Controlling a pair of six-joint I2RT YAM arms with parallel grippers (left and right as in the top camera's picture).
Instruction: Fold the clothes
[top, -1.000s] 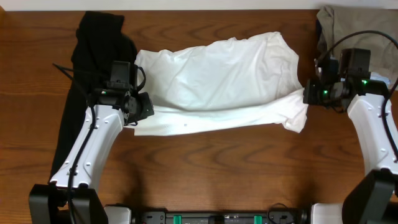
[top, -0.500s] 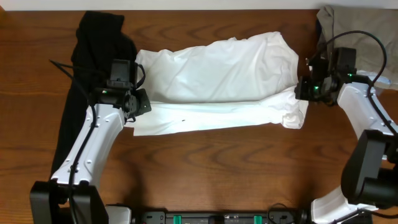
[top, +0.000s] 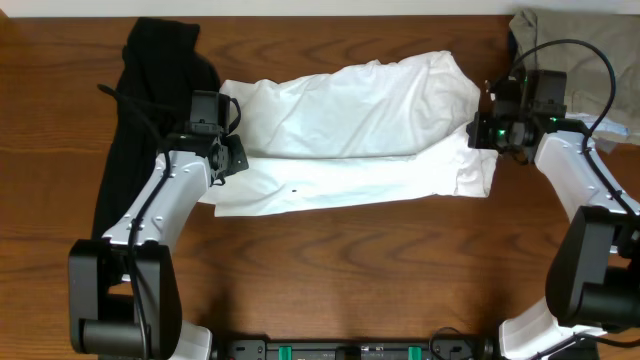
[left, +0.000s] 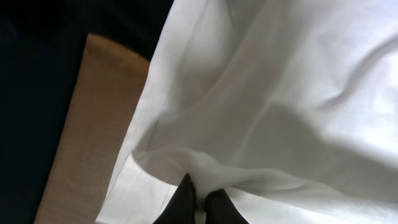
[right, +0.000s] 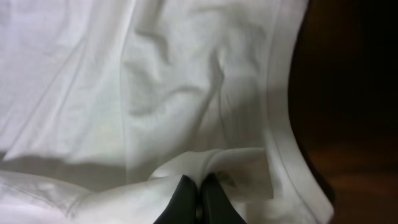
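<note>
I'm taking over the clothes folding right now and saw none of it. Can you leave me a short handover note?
Left hand: shut, pinching the white shirt at its left end.
Right hand: shut, pinching the shirt at its right end.
Shirt lies crosswise on the table, wrinkled, apparently one long fold begun.
Black garment lies stretched along the left side; tan garment at the far right corner.
Left: finish the shirt; the black garment looks unfolded.

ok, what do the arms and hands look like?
Left arm and right arm: white shells, black joints and bases. Thin black cables loop over each wrist. Green lights on the right wrist. Left hand and right hand: dark tapered fingers.
</note>
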